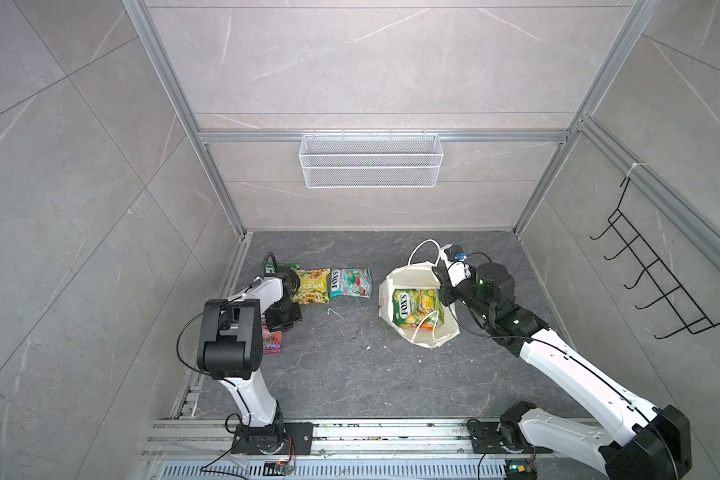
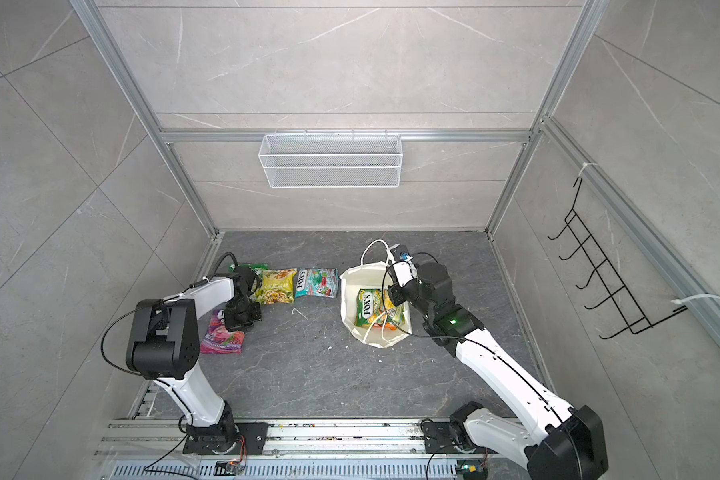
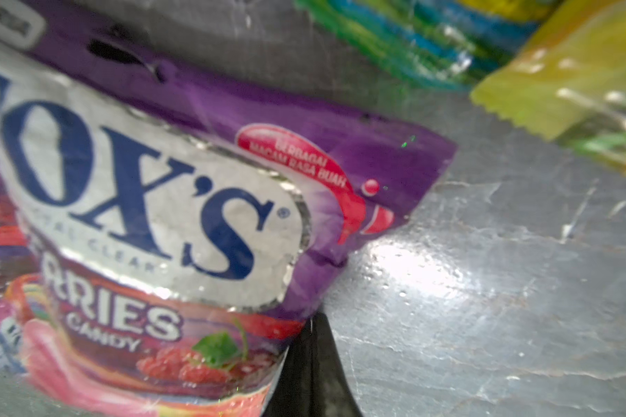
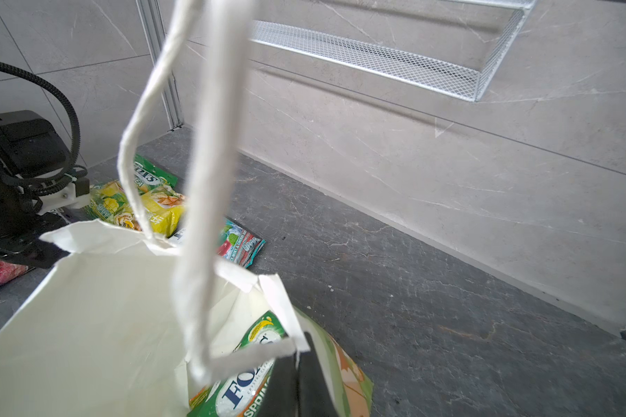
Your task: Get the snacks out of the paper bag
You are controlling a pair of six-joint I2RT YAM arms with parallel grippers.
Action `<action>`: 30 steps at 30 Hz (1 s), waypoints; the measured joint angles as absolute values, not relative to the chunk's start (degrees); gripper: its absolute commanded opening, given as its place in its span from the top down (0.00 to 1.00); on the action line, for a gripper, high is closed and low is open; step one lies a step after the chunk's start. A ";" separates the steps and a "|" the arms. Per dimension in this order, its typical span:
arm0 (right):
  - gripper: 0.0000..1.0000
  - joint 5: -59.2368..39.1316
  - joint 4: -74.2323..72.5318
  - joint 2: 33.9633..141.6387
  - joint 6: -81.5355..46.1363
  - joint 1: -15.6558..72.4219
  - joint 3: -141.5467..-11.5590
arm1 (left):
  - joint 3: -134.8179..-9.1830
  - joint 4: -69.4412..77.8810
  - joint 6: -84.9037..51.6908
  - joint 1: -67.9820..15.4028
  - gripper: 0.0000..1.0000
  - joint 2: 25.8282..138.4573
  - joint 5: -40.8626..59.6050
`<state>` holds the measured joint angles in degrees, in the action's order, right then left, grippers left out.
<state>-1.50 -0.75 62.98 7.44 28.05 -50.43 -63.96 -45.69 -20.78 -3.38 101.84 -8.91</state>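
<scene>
the purple packet (image 3: 152, 216) fills the left of the left wrist view, reading "ox's", "clear", "rries candy" and, on a red badge, "berbagai macam rasa buah"; the left gripper (image 3: 308, 368) is clenched on its edge. lower centre in the right wrist view, the right gripper (image 4: 297, 379) is pinched tight on the rim of the paper bag (image 1: 408, 276), which stands open right of centre in both top views with a green-yellow packet (image 1: 416, 311) marked "fox's" and "sprin" inside. left of the bag lie a teal packet (image 1: 350, 282) marked "fox's", a yellow packet (image 1: 310, 286) and a green packet (image 1: 289, 266). the floor (image 1: 350, 374) is dark grey veined stone; pale marbled walls carry a white mesh basket (image 1: 371, 160) and a black hook rack (image 1: 661, 282)
</scene>
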 measured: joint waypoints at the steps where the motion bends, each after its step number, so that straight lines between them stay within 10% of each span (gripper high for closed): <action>1: 1.00 -1.50 -0.73 62.98 7.44 28.05 -50.43 | -63.96 -45.82 -20.78 -3.68 0.99 100.92 -8.93; 4: 1.00 -1.54 -0.64 63.20 7.46 28.05 -50.50 | -63.96 -45.63 -20.62 -5.39 0.81 95.83 -9.28; 14: 1.00 -5.21 6.55 68.05 8.78 27.99 -57.69 | -64.86 -35.70 -17.69 -16.56 0.77 75.09 -10.57; 30: 1.00 8.01 10.81 79.72 5.19 22.31 -70.54 | -74.37 -14.87 -8.05 -26.48 0.75 82.87 -2.35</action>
